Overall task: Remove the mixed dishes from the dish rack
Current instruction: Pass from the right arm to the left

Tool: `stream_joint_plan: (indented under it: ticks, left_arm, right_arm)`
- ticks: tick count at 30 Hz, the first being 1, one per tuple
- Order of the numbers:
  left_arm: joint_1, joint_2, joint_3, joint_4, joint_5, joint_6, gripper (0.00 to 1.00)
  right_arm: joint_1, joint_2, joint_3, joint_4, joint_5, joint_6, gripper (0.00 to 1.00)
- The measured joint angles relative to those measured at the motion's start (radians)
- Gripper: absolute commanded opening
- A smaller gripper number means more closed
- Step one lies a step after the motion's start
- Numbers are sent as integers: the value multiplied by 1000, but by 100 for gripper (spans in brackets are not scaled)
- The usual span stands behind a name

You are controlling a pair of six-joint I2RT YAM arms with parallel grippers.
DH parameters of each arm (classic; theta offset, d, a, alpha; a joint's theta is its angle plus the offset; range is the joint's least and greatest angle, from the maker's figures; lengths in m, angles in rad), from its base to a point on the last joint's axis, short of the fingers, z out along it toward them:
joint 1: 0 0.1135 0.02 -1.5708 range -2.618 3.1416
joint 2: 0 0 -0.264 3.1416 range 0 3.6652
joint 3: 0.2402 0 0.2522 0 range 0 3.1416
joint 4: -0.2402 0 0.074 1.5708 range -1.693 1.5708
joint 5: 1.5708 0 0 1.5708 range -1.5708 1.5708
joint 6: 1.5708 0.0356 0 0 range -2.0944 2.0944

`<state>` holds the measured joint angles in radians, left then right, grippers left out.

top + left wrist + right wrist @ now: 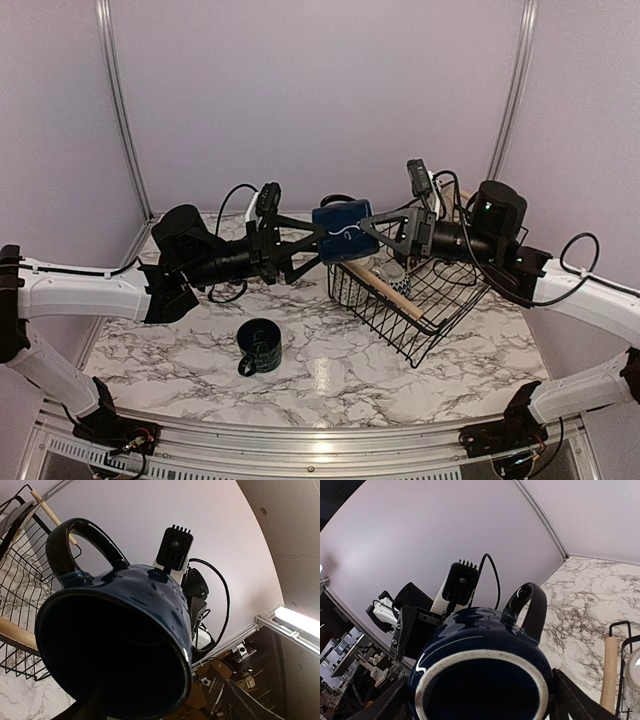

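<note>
A dark blue mug point(345, 229) hangs in the air between my two grippers, above the left end of the dish rack point(425, 305). My right gripper point(368, 232) is shut on it; in the right wrist view its fingers point(565, 695) press both sides of the mug point(480, 645), whose base faces the camera. My left gripper point(318, 242) is at the mug's mouth point(115, 655); one finger point(235, 700) stands apart from the wall, and the jaws look open. A second dark mug point(259, 346) stands on the table. A pale item point(395, 274) sits in the rack.
The rack's near wooden handle point(385, 290) lies under the mug; the rack also shows in the left wrist view point(20, 580) and its handle in the right wrist view point(610, 672). Marble tabletop point(330, 375) spreads in front. Walls close the back and sides.
</note>
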<state>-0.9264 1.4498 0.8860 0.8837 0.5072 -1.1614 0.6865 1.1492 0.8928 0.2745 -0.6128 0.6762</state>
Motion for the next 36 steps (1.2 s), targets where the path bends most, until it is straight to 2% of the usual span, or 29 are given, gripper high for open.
stream_joint_plan:
  ticks: [5, 20, 26, 30, 32, 34, 36]
  left_arm:
    - [0, 16, -2, 76, 16, -47, 60]
    - [0, 57, 1, 114, 34, -86, 26]
    - [3, 57, 4, 125, 47, -53, 8]
    - [4, 57, 4, 130, 57, -37, 0]
    - [4, 56, 4, 130, 57, -31, 0]
    - [4, 53, 3, 129, 57, -23, 0]
    - [4, 48, 2, 128, 56, -12, 0]
  right_arm:
    - [8, 25, -6, 60, -17, 24, 0]
    - [18, 42, -23, 84, -34, 31, 1]
    - [19, 48, -26, 86, -38, 67, 18]
    - [20, 50, -27, 92, -42, 88, 29]
    - [21, 50, -27, 92, -42, 91, 36]
    - [21, 50, -28, 93, -43, 93, 49]
    - [23, 50, -28, 96, -45, 97, 66]
